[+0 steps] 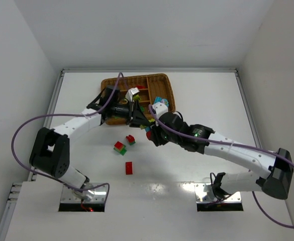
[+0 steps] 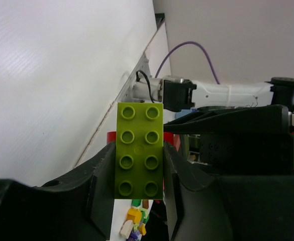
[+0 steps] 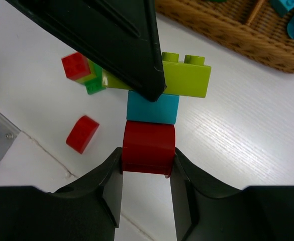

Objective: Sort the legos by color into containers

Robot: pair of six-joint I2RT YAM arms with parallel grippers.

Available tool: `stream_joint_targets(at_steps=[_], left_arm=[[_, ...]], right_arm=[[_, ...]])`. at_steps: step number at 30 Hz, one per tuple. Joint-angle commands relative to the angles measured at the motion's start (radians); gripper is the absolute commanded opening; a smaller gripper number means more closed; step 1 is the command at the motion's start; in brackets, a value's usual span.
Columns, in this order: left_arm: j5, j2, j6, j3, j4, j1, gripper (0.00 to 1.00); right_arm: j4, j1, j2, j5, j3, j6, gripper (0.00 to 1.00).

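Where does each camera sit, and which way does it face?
Top: high behind the arms, looking down on table, basket, left arm and right arm.
Left wrist: on the left arm, looking along the left gripper, shut on a yellow-green brick, toward the right arm.
Right wrist: on the right arm, looking down past the right gripper, shut on a red brick.
Shared: both wrist views show the yellow-green brick.

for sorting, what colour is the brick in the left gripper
Yellow-green brick; best in left wrist view.

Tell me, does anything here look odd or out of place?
Both hands grip one stack: the left hand holds its lime brick, the right hand its red piece, a cyan brick between. Likely pulling it apart.
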Motion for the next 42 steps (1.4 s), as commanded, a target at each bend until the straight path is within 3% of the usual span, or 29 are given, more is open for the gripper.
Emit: stream_joint_targets(at_steps=[1, 11, 14, 17, 21, 25, 29, 35, 42], left_arm=[[0.008, -0.003, -0.018, 0.060, 0.015, 0.070, 0.00], [-0.120, 0.029, -0.049, 0.147, -0.017, 0.168, 0.00], [-0.195, 0.011, 0.029, 0.190, -0.128, 0.217, 0.00], [-0.376, -0.040, 0.114, 0.221, -0.268, 0.277, 0.00], [-0.554, -0.071, 0.178, 0.256, -0.392, 0.323, 0.00], [-0.617, -0.106, 0.217, 0.239, -0.443, 0.341, 0.00], [-0.638, -0.137, 0.237, 0.205, -0.443, 0.361, 0.00], [-0.624, -0.137, 0.267, 0.176, -0.443, 0.361, 0.00], [-0.615, -0.146, 0.289, 0.153, -0.422, 0.372, 0.00]], right_arm=[[0.037, -0.024, 0.002, 0.057, 0.046, -0.010, 0.30], [0.056, -0.065, -0.009, 0.066, 0.046, -0.010, 0.29], [0.068, -0.095, 0.004, 0.104, 0.046, -0.010, 0.29], [0.080, -0.141, 0.079, 0.131, 0.120, -0.010, 0.29], [0.100, -0.220, 0.233, 0.096, 0.279, -0.028, 0.29], [0.090, -0.286, 0.414, 0.049, 0.436, -0.038, 0.29], [0.099, -0.372, 0.574, -0.035, 0.629, -0.019, 0.29], [0.109, -0.394, 0.835, -0.058, 0.875, -0.028, 0.29], [0.249, -0.412, 1.046, -0.090, 1.112, -0.051, 0.29]])
